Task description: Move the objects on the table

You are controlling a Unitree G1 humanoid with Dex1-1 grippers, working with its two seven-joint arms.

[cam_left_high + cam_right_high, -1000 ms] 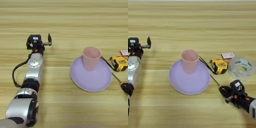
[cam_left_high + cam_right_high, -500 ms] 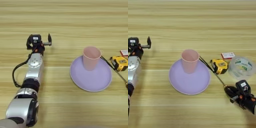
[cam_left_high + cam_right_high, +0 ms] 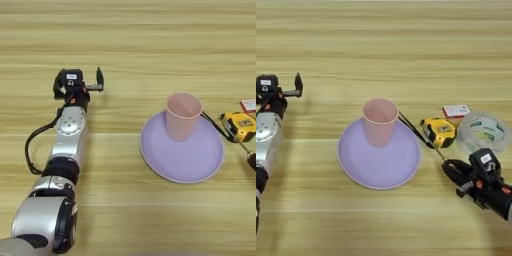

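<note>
The right hand (image 3: pixel 452 169) sits low on the bench (image 3: pixel 384 45), its two black fingers slightly parted and holding the screwdriver, tips pointing up-left. Just ahead of those tips juts the thin screwdriver's shaft, running diagonally away from the hand toward the pink cup (image 3: pixel 379 121). The tape measure (image 3: pixel 439 132) rests just beyond the fingers, beside the screwdriver's shaft, its black strap trailing to the plate (image 3: pixel 379 159). The cup stands upright on the plate's far part, further off to the hand's left. A tape roll (image 3: pixel 484 131) and a small red-and-white box (image 3: pixel 456 110) lie behind the hand. The left hand (image 3: pixel 86 87) rests far across the bench, open and idle. The screwdriver looks light, stiff and prone to roll; keeping it pinched seems safest. The cup is probably light and tippy, best taken by its wall.
</note>
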